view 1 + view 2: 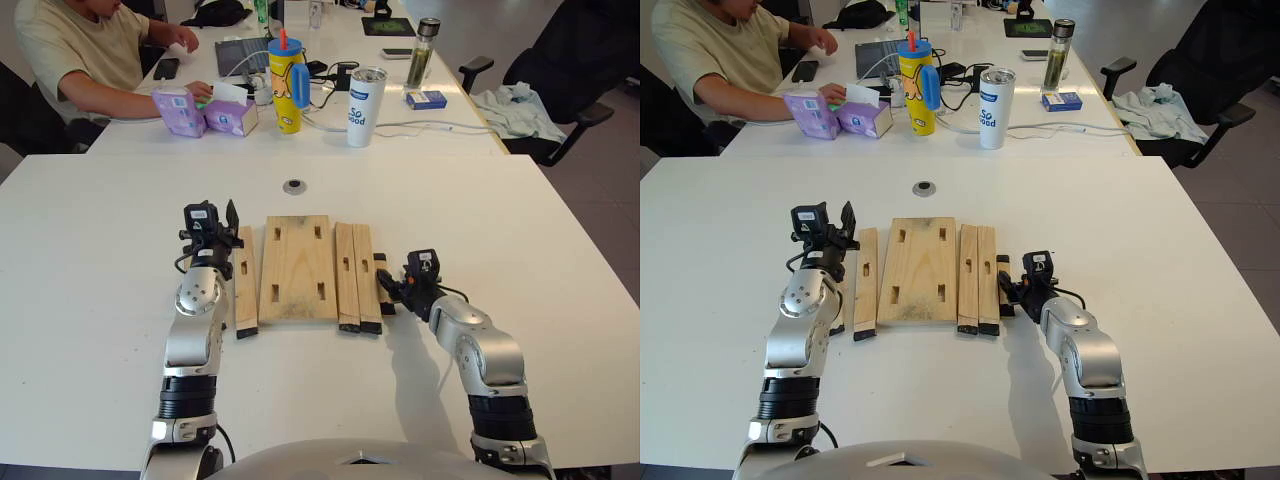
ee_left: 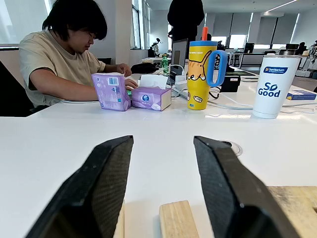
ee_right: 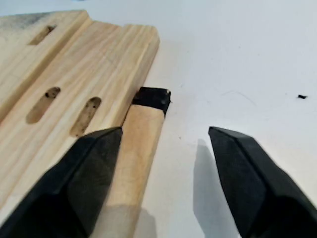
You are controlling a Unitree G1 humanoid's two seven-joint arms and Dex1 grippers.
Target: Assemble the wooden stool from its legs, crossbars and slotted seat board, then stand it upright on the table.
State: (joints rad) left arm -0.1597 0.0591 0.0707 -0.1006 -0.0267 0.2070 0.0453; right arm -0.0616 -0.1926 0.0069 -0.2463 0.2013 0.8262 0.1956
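Pale wood lies flat in a row on the white table (image 1: 90, 260), nothing joined. The slotted seat board (image 1: 296, 268) sits in the middle, its four slots facing up. Just to its left lies a single slat (image 1: 245, 285), and to its right two slats (image 1: 356, 278) lie side by side, touching. The near ends of all three slats are dark.

Against the outer right slat lies a short dark-tipped piece (image 3: 141, 144), partly covered by the right claw in the head views, about half as long as a slat. The right claw (image 3: 165, 131) hangs low over it with its fingers spread wide and gripping nothing; one finger (image 3: 84, 168) overlaps the piece.

The left claw (image 2: 162, 140) is at the far end of the single slat, about half open and holding nothing. A cut-off wooden end (image 2: 177, 218) shows between its fingers. A sliver of more wood beside one finger is too cropped to identify.

Beyond the parts is a round grommet (image 1: 294, 186). A second table behind holds a yellow tumbler (image 1: 287, 85), a white tumbler (image 1: 366, 105) and purple boxes (image 1: 205, 112).
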